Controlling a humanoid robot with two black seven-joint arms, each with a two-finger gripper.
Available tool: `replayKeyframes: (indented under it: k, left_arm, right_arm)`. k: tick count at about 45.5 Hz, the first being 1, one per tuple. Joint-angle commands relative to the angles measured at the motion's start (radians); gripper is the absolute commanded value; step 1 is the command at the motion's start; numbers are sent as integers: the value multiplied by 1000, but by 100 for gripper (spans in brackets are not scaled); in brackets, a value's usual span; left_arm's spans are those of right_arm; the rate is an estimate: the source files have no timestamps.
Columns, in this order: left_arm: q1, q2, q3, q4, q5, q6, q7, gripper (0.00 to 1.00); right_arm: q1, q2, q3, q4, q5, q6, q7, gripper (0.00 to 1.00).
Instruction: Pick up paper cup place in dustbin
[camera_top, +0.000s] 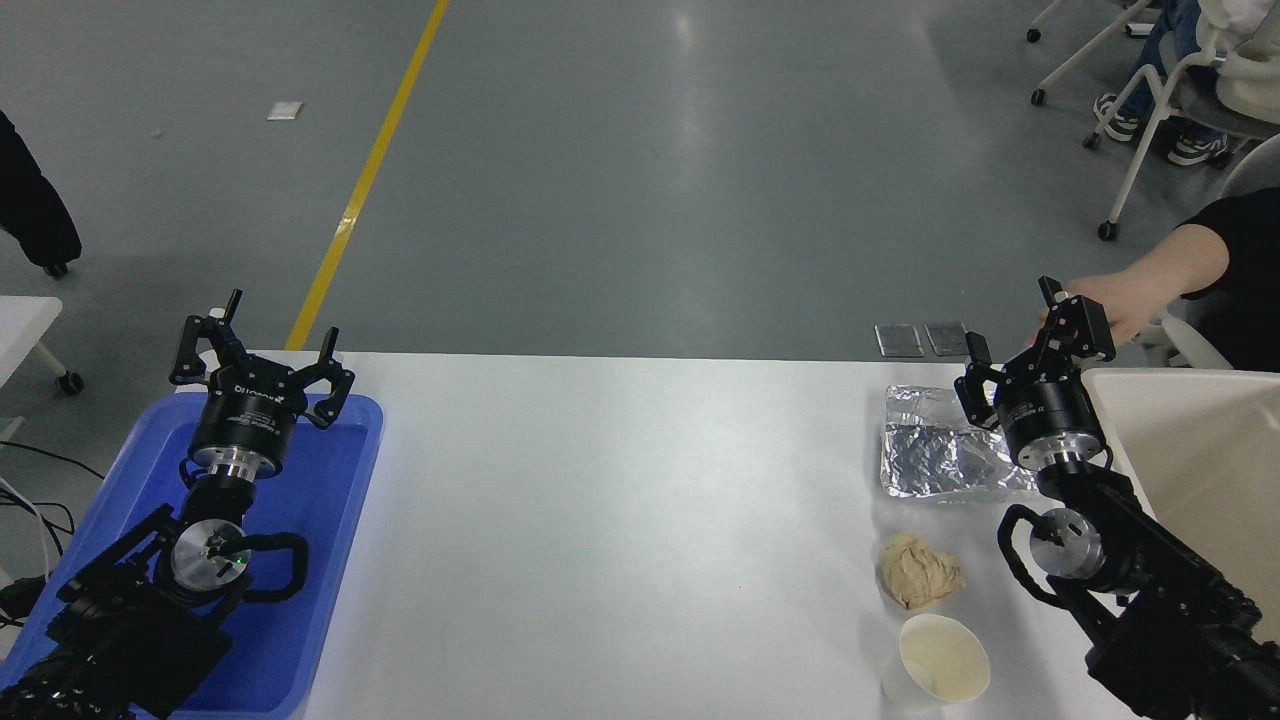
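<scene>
The white paper cup (940, 662) stands upright near the table's front edge, right of centre, its cream inside showing. The cream-beige dustbin (1190, 440) fills the far right, partly cut off by the picture's edge. My right gripper (1020, 335) hovers open and empty above the back right of the table, beside the bin's far-left corner and well behind the cup. My left gripper (255, 345) is parked open over the blue tray at the lower left.
A crumpled tan paper ball (918, 570) lies just behind the cup. A silver foil tray (940, 455) lies behind that, under my right gripper. The blue plastic tray (340, 520) sits at the left. A person's hand (1120, 305) reaches in at the far right.
</scene>
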Motion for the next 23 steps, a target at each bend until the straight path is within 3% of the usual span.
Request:
replayKeyframes:
  k: [1, 23]
  left_arm:
    - [0, 0, 0, 0, 0, 0, 0, 100]
    - [0, 0, 1, 0, 0, 0, 0, 100]
  right_arm:
    - [0, 0, 0, 0, 0, -1, -1, 100]
    - [3, -1, 0, 0, 1, 2, -1, 100]
